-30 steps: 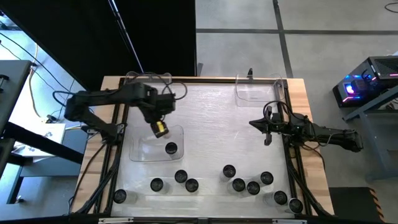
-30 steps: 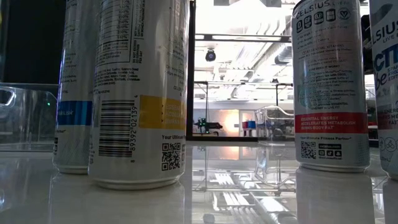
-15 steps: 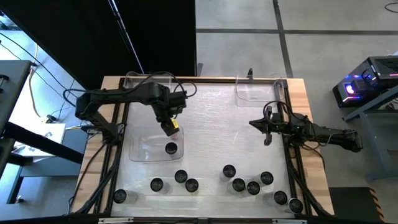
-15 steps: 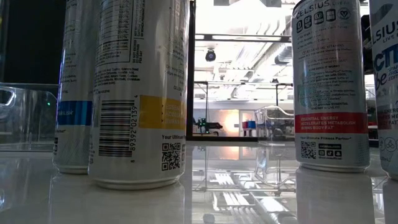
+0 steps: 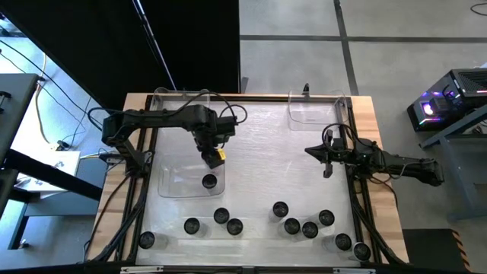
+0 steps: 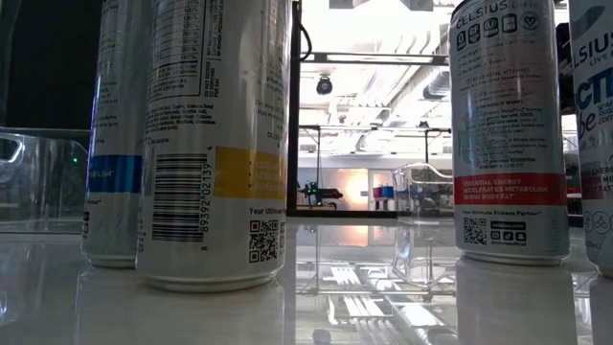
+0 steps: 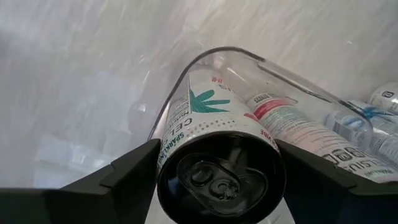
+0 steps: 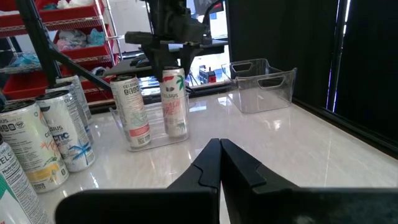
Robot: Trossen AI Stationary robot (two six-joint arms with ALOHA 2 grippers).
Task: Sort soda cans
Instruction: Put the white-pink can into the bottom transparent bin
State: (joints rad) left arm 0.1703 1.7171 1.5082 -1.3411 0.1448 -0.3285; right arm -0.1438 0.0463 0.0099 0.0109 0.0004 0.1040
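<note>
- Left gripper (image 5: pixel 215 157) is over the far edge of the near-left clear tray (image 5: pixel 171 185), fingers either side of a white soda can (image 7: pixel 221 158). The left wrist view shows them just beside its top, but I can't tell whether they're clamped on it or loose.
- The right wrist view shows that can (image 8: pixel 174 102) standing upright in the tray next to a second one (image 8: pixel 132 112).
- From above, the second can (image 5: pixel 209 181) is just a dark round top.
- Right gripper (image 5: pixel 328 172) sits at the desk's right side, fingers pressed together, holding nothing.
- The other cans (image 5: pixel 292 225) stand in a loose row along the near edge of the desk (image 5: pixel 259 152).
- The low view gives labels and barcodes close up (image 6: pixel 213 144).
- Another clear tray (image 5: pixel 316 110) sits in the far right corner; red shelves (image 8: pixel 56 25) beyond.
</note>
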